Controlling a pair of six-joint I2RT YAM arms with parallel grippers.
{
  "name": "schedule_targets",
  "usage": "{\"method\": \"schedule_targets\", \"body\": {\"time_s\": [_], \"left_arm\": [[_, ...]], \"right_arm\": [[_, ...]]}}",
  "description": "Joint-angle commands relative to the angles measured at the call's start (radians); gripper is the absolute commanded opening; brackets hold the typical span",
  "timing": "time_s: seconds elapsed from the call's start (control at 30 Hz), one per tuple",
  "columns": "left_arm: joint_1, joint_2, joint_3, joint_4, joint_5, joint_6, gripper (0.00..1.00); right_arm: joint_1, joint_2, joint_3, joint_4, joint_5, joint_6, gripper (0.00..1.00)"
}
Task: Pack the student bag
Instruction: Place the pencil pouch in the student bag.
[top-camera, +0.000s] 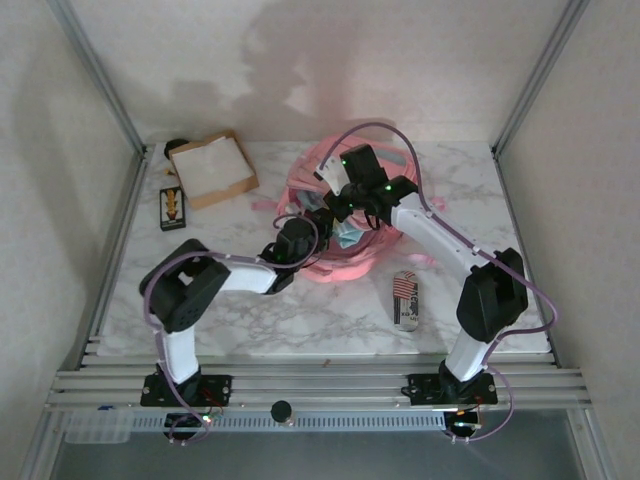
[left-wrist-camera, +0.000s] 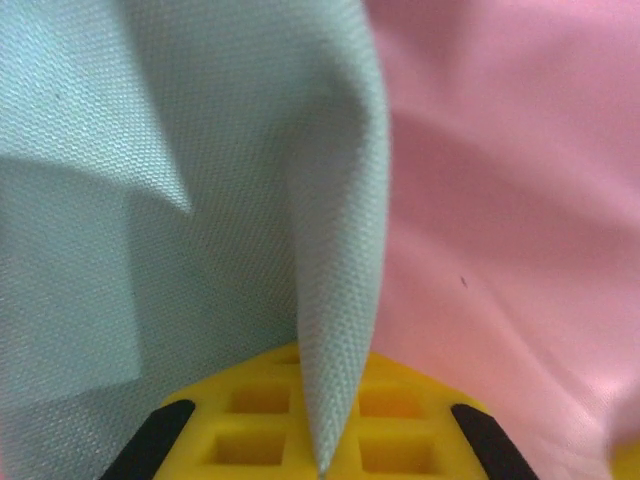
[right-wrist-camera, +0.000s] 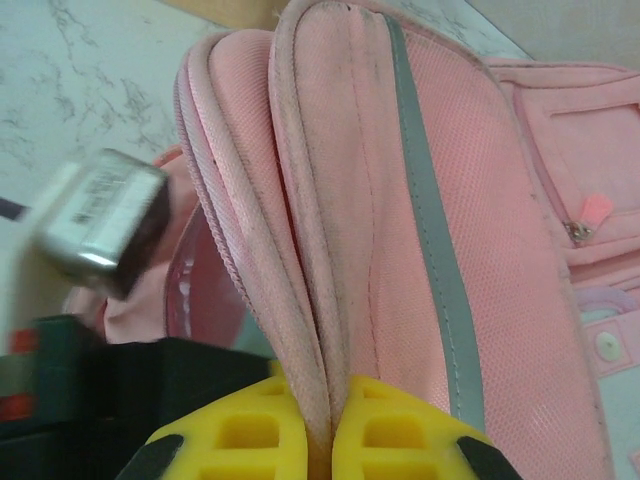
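Overhead view: dim, flat light; a broad grey shadow spreads over the back wall (top-camera: 330, 60) at upper centre; the corners are darker.
Glow: tiny green lights (top-camera: 346, 160) shine on the arms (top-camera: 440, 230) near frame centre.
Left wrist view: grey cloth (left-wrist-camera: 200, 200) sharp enough to show its weave; pink cloth (left-wrist-camera: 500, 180) at right soft, out of focus.
Right wrist view: bag (right-wrist-camera: 400, 200) evenly lit, crisp; grey block (right-wrist-camera: 100, 215) at left smeared by blur; lower left murky.

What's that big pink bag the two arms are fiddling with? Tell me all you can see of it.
The student bag is soft pink woven fabric with a grey stripe and a zipped front pocket. It lies slumped mid-table on the marble top, straps trailing. The right gripper pinches its pink edge; the left gripper pinches a pale blue-grey fold.
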Motion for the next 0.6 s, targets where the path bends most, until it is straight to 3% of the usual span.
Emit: {"method": "schedule_targets", "body": {"time_s": [0.0, 0.07, 0.17, 0.3, 0.4, 0.53, 0.57], "left_arm": [[0.004, 0.124, 0.113, 0.197, -0.092, -0.01, 0.0], [0.006, 0.184, 0.18, 0.217, -0.092, 0.001, 0.0], [0.009, 0.218, 0.226, 0.03, -0.173, -0.048, 0.0], [0.024, 0.331, 0.364, 0.059, -0.168, -0.07, 0.0], [0.009, 0.359, 0.469, -0.041, -0.242, -0.019, 0.0], [0.016, 0.4, 0.49, -0.003, -0.232, -0.053, 0.0], [0.022, 0.401, 0.491, -0.012, -0.21, -0.052, 0.05]], "right_arm": [[0.008, -0.057, 0.055, 0.088, -0.111, 0.03, 0.0], [0.005, -0.058, 0.06, 0.085, -0.116, 0.03, 0.0], [0.001, -0.065, 0.068, 0.077, -0.122, 0.024, 0.0], [-0.002, -0.069, 0.076, 0.075, -0.151, 0.027, 0.0], [-0.007, -0.075, 0.063, 0.093, -0.165, 0.037, 0.0], [-0.014, -0.077, 0.042, 0.11, -0.156, 0.035, 0.0], [-0.016, -0.076, 0.037, 0.111, -0.153, 0.035, 0.0]]}}
